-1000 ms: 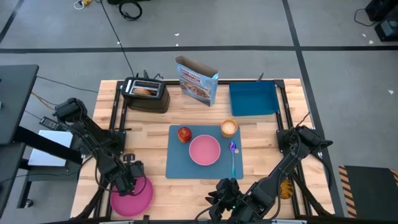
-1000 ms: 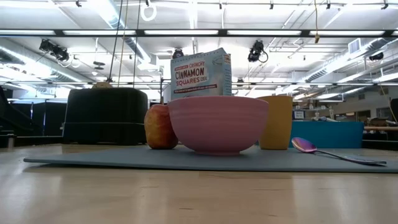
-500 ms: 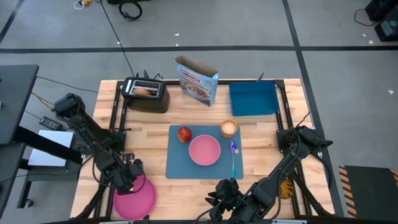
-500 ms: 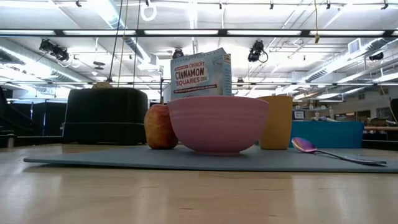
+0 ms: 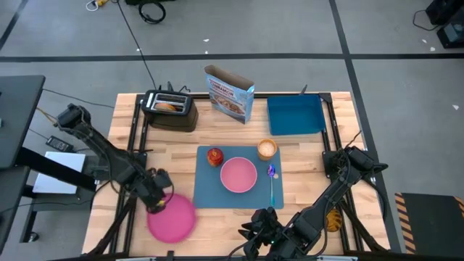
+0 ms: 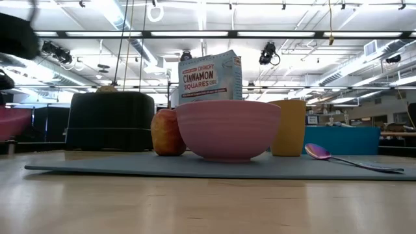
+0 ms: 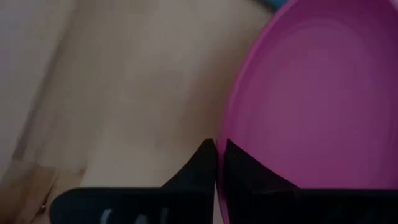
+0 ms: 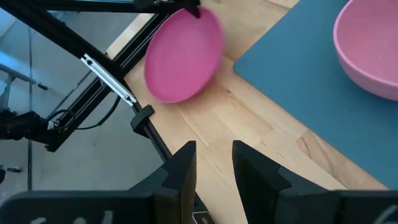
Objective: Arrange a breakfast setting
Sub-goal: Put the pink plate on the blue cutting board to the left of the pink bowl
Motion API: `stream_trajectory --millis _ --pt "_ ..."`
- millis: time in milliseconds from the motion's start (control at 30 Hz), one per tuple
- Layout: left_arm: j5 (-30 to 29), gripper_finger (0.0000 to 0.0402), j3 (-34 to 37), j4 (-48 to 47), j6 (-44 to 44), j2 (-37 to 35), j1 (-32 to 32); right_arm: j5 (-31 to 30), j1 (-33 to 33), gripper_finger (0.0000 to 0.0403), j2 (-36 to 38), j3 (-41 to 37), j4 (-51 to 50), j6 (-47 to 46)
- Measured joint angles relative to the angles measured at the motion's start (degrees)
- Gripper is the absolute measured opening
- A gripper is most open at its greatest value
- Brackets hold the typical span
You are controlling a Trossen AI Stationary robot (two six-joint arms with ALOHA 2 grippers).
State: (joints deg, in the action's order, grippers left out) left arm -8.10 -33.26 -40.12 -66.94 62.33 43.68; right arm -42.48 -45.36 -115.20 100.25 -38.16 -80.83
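Note:
A blue placemat (image 5: pixel 206 190) lies at the table's middle. On it rest a pink bowl (image 5: pixel 238 175), a red apple (image 5: pixel 214 156), a tan cup (image 5: pixel 267 149) and a purple-headed spoon (image 5: pixel 272 185). My left gripper (image 5: pixel 157 196) is shut on a magenta plate (image 5: pixel 174 218), just left of the placemat's near left corner. The plate also shows in the low view (image 6: pixel 10 122) and the right wrist view (image 8: pixel 183 56). My right gripper (image 8: pixel 213 152) waits open at the near edge, with nothing between its fingers. My left gripper pinches the plate's rim (image 7: pixel 226 132) between its two fingers, one inside the plate and one outside. It has the rim's far left part (image 5: pixel 161 202) and comes at it slanting down from the far left. The plate is lifted clear of the table.
A black toaster (image 5: pixel 170 109), a cereal box (image 5: pixel 230 93) and a deep blue tray (image 5: pixel 295 114) stand along the far edge. Bare wood lies near the placemat's front and on both sides of it.
My left gripper has gone up and toward the table's right, a little toward the far edge. The plate has gone with it. It lay near the table's near left corner and now hangs clear of the wood beside the placemat.

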Motion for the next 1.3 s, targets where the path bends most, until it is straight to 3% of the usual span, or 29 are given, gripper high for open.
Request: stream_trajectory --millis 433,767,1300 --pt "4.4 0.0017 0.0 2.5 2.4 -0.5 -18.8 0.5 0.0 0.0110 0.0 -4.4 8.4 0.6" --pt "7.7 0.0017 0.0 5.4 9.0 0.3 -32.3 0.6 0.6 0.0091 0.1 -1.7 16.8 14.5" --pt "8.1 0.0029 -0.1 14.6 10.7 10.2 -35.5 3.5 1.9 0.0091 0.1 -1.6 18.0 16.5"
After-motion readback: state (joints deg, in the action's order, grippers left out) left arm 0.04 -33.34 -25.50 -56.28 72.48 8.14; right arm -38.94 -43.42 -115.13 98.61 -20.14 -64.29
